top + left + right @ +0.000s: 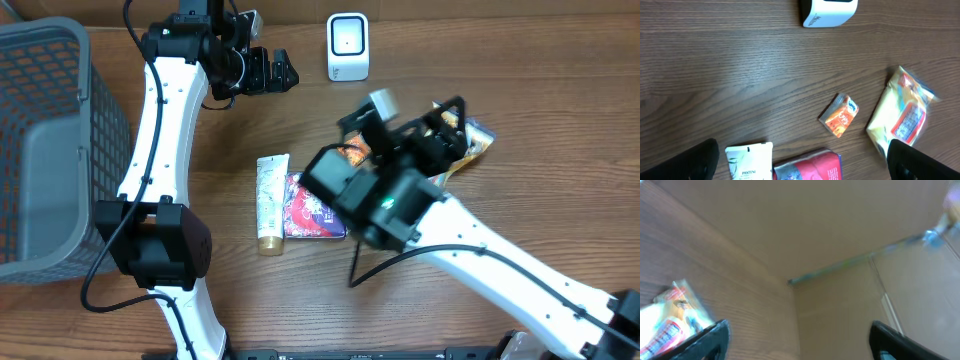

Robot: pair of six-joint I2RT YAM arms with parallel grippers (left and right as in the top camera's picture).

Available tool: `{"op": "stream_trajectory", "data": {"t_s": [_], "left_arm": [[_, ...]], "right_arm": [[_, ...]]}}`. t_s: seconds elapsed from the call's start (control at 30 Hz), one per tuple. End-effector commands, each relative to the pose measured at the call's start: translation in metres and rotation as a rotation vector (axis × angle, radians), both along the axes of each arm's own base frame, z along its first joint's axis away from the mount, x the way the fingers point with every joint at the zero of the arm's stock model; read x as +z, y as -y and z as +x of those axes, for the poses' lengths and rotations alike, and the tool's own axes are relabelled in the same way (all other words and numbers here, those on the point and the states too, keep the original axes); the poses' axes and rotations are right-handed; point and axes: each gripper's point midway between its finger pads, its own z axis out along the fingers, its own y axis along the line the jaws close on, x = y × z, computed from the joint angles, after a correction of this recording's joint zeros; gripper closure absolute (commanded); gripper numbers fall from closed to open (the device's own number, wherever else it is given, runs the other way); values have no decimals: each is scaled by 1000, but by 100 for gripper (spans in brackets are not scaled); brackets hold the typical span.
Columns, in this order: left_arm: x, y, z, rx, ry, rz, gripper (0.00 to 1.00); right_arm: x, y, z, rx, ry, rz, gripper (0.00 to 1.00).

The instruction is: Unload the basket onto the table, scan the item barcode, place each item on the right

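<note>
The white barcode scanner (347, 47) (827, 12) stands at the back of the table. A yellow snack packet (474, 142) (902, 112) (670, 320) lies flat to its right. My right gripper (452, 125) (800, 345) hovers over that packet's left part, open, with nothing between its fingers. A small orange packet (357, 152) (840, 115) lies near the middle. A white Pantene tube (271, 200) (750, 160) and a red packet (315, 210) (810, 167) lie side by side at the front. My left gripper (280, 72) (805, 170) hangs open and empty, left of the scanner.
A grey mesh basket (50, 150) fills the table's left edge. A cardboard wall (840, 240) rises behind the table. My right arm (500, 260) crosses the front right of the table.
</note>
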Motion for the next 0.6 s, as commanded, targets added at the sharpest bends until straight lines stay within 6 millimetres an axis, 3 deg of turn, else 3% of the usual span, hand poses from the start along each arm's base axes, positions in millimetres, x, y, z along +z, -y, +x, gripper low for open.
{"op": "stream_trajectory", "data": {"t_s": [0.0,0.03,0.07,0.13,0.17,0.23,0.3,0.37,0.43,0.5,0.57], "left_arm": [[13,-3,1,-13,43,9,0],[13,-3,1,-13,43,9,0],[13,-3,1,-17,44,11,0],[13,-3,0,-28,45,17,0],[12,-4,-1,-33,39,23,0],[9,-7,-3,-31,31,43,0],[8,-11,-3,-22,30,57,0],[9,-12,-2,-19,32,54,0],[9,-13,-1,-12,35,53,0],[10,-14,2,-11,45,56,0],[11,-17,5,-2,59,68,0]], "right_arm": [[10,-22,3,15,49,-101,4],[6,-30,3,33,49,-59,4],[-11,-50,5,89,18,83,2],[-38,-69,5,137,-54,319,0],[-61,-81,0,149,-144,482,0],[-88,-82,-6,90,-245,661,0],[-109,-66,-11,-34,-325,791,0],[-126,-43,-13,-131,-413,794,0],[-144,-17,-10,-147,-517,652,0],[-154,-9,-3,-113,-555,537,0],[-165,-14,3,-79,-582,487,0]]}}
